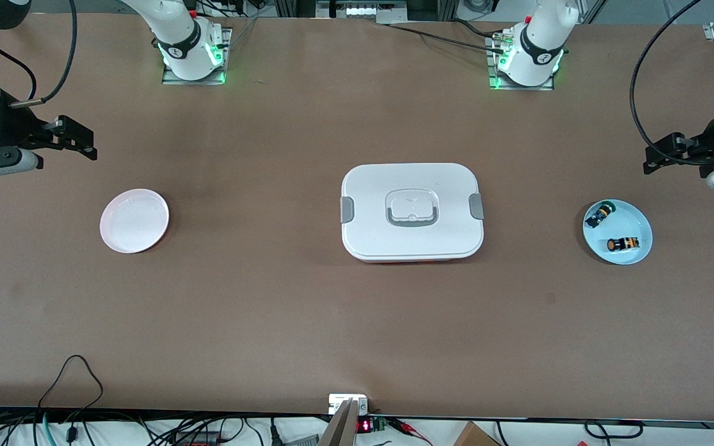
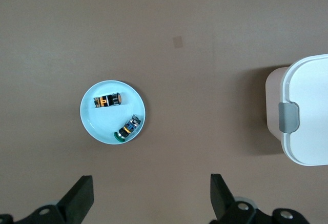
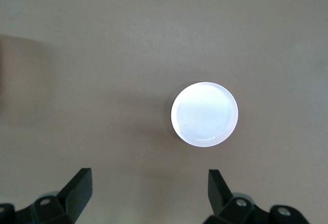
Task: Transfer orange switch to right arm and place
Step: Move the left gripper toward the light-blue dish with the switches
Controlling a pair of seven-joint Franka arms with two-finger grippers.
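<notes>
The orange switch (image 1: 622, 244) (image 2: 107, 100) lies on its side in a light blue plate (image 1: 634, 222) (image 2: 94, 122) toward the left arm's end of the table. A similar switch with a green cap (image 1: 599, 215) (image 2: 127, 128) lies beside it in the same plate. My left gripper (image 1: 653, 158) (image 2: 152, 183) hangs open and holds nothing, high over bare table beside that plate. The right arm's gripper (image 1: 87, 141) (image 3: 149, 178) is also open with nothing in it, over bare table beside a white plate (image 1: 134, 220) (image 3: 204, 114).
A white lidded box (image 1: 411, 210) (image 2: 307, 111) with grey side clips sits in the middle of the table between the two plates. Cables trail along the table edge nearest the front camera and at both ends.
</notes>
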